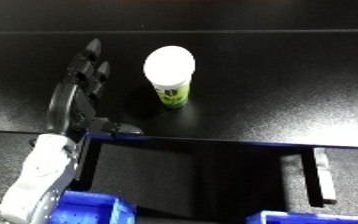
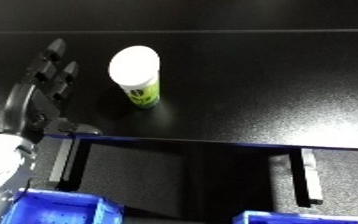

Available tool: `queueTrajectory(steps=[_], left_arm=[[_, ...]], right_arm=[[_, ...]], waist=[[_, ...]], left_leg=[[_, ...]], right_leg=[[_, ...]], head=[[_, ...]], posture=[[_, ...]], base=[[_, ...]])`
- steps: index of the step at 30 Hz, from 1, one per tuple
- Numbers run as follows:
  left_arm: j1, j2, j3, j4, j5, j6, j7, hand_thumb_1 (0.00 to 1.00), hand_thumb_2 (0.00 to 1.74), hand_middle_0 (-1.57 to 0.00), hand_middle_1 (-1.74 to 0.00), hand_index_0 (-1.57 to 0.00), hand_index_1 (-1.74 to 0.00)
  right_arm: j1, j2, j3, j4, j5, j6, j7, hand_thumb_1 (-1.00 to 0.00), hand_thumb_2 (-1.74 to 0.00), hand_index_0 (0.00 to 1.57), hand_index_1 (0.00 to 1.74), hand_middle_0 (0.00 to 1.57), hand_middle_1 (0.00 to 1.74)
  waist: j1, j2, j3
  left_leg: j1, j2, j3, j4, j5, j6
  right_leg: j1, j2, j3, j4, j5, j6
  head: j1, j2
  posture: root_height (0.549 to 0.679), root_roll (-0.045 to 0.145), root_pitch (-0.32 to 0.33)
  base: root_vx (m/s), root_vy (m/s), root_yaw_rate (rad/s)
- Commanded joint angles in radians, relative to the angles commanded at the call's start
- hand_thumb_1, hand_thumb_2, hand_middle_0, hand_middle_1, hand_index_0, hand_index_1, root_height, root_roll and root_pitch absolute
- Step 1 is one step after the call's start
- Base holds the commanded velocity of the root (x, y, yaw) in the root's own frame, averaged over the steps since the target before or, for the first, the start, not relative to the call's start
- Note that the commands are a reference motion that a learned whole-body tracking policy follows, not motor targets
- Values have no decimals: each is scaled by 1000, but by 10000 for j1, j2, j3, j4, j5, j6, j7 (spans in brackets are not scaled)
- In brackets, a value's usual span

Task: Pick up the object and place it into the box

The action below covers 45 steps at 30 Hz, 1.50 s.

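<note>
Fingers (image 1: 88, 67) of the left hand (image 1: 76, 97) extend straight and relaxed, holding nothing, just left of the bottle (image 1: 170, 75). It stands upright on the black table (image 1: 282, 80), white cap up, green label below. Blue bins (image 1: 91, 207) sit at the lower edge.

A glossy black worktop (image 1: 273, 75) fills the upper part of both views, with a blue strip (image 1: 211, 141) running along its near edge.

Left hand (image 2: 42, 87) (fingers straight) beside upright bottle (image 2: 137, 77), apart.
</note>
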Motion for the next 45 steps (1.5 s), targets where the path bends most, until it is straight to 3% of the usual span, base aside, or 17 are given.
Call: queueTrajectory(steps=[8,21,26,35,45], left_arm=[[-894,-263,-697,1025,232,178,-19,0,0,0,0,0,0],[-2366,-562,-1403,2541,526,240,134,0,0,0,0,0,0],[-2892,-678,-1647,2890,601,189,239,250,435,-393,-435,-393,-435],[-3538,-723,-1811,3425,336,138,467,700,1218,-1099,-1218,-1099,-1218],[-3147,-1087,-1072,3580,-2224,-225,602,700,1218,-1099,-1218,-1099,-1218]], right_arm=[[-332,0,191,-159,-14,64,-61,0,0,0,0,0,0],[-769,54,430,-391,188,205,-147,0,0,0,0,0,0],[-891,95,526,-396,276,139,-93,0,0,0,0,0,0],[-955,151,661,-456,348,50,-81,0,0,0,0,0,0],[-878,291,634,-312,236,34,-129,0,0,0,0,0,0]], waist=[[-242,-50,145],[-569,-217,451],[-669,-232,493],[-804,-220,507],[-747,-107,437]], left_leg=[[-125,74,120,122,-77,63],[-476,165,301,397,-197,146],[-470,183,340,366,-218,153],[-428,224,368,383,-244,134],[-218,150,283,198,-224,124]], right_leg=[[-250,71,151,85,52,31],[-766,117,313,258,237,144],[-794,141,359,185,279,171],[-780,147,387,138,275,154],[-587,122,367,70,214,112]], head=[[-386,337],[-693,842],[-850,999],[-1002,995],[-1171,1065]], posture=[[620,17,-100],[616,12,-85],[617,11,-81],[617,14,-82],[619,16,-85]], base=[[-2,20,-51],[-16,10,-44],[-9,0,-34],[-2,0,-17],[0,6,39]])
